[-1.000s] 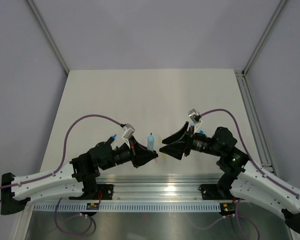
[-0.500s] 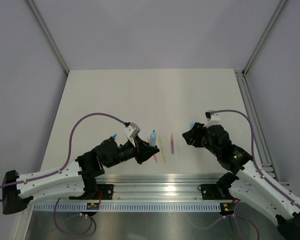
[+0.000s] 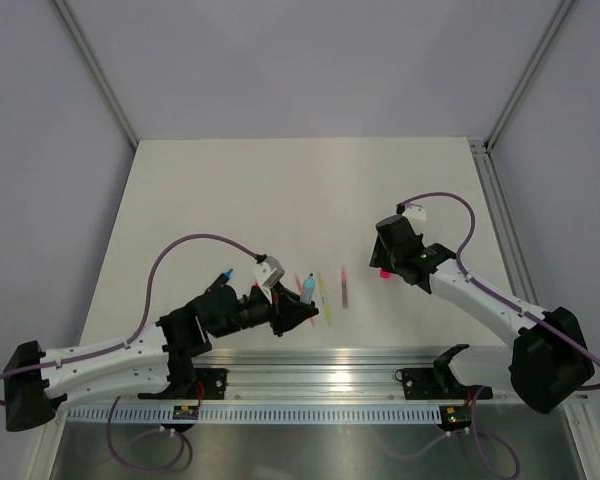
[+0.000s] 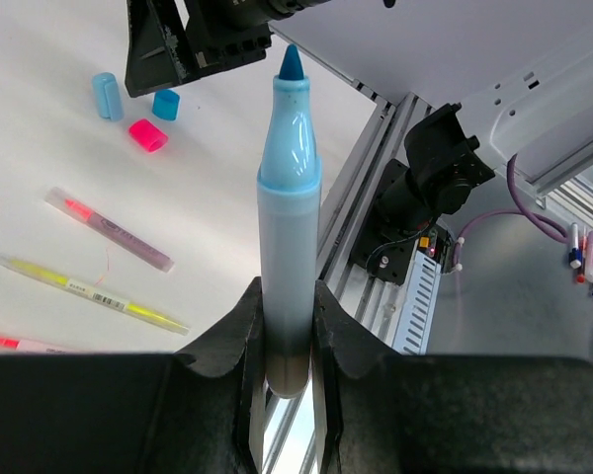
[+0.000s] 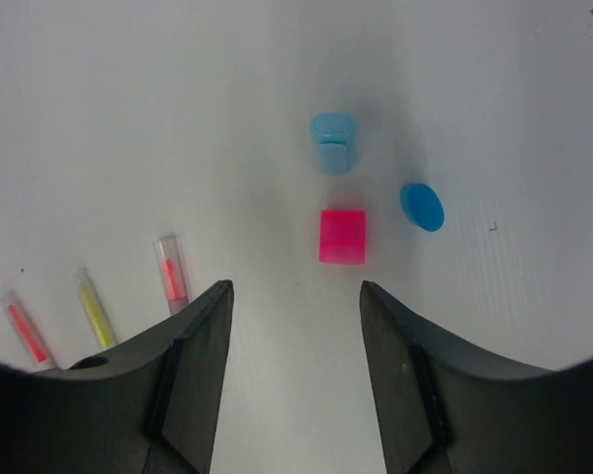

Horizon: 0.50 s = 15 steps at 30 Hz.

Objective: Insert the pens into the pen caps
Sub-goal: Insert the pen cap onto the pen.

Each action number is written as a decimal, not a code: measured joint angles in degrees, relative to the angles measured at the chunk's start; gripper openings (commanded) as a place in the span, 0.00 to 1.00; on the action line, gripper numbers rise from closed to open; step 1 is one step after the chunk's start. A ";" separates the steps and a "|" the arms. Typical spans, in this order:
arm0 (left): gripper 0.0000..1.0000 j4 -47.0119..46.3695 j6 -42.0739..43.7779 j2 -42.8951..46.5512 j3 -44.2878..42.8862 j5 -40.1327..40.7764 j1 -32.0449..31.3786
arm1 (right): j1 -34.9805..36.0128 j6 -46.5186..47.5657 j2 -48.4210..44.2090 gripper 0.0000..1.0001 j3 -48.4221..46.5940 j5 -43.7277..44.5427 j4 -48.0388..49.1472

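Observation:
My left gripper (image 4: pixel 288 296) is shut on a pale-blue pen (image 4: pixel 288 217), gripped near its tail with the bare blue tip pointing away. From above, that pen (image 3: pixel 308 287) sticks out of the left gripper (image 3: pixel 292 312) near the table's front. Three thin pens lie side by side: red-pink (image 3: pixel 305 290), yellow (image 3: pixel 323 297), purplish (image 3: pixel 344 287). My right gripper (image 5: pixel 296 296) hangs open over the pen caps with nothing between its fingers: a pink cap (image 5: pixel 342 236) just ahead of the jaws, a light-blue cap (image 5: pixel 333 142) beyond it, a blue cap (image 5: pixel 421 206) to the right. From above, the right gripper (image 3: pixel 388 258) hides most of them.
An aluminium rail (image 3: pixel 330 375) runs along the table's near edge behind both arm bases. A framing post (image 3: pixel 505 230) borders the right side. A small blue thing (image 3: pixel 226 273) shows beside the left arm's wrist.
My right arm has swung from the centre out to the back right and now points down over the caps, its jaws still apart. The left gripper has shifted slightly, still holding the pale-blue pen.

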State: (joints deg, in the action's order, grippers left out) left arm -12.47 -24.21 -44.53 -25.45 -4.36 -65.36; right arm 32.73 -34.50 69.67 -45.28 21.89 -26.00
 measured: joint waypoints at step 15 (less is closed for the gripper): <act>0.00 -2.64 0.87 0.87 2.47 -1.92 1.75 | -6.67 2.05 5.40 0.57 -0.39 -3.48 4.87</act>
State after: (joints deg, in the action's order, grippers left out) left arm -15.11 -23.33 -43.66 -22.98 -6.28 -63.61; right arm 26.06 -32.45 75.07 -45.67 18.41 -21.12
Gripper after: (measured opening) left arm 0.195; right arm 0.559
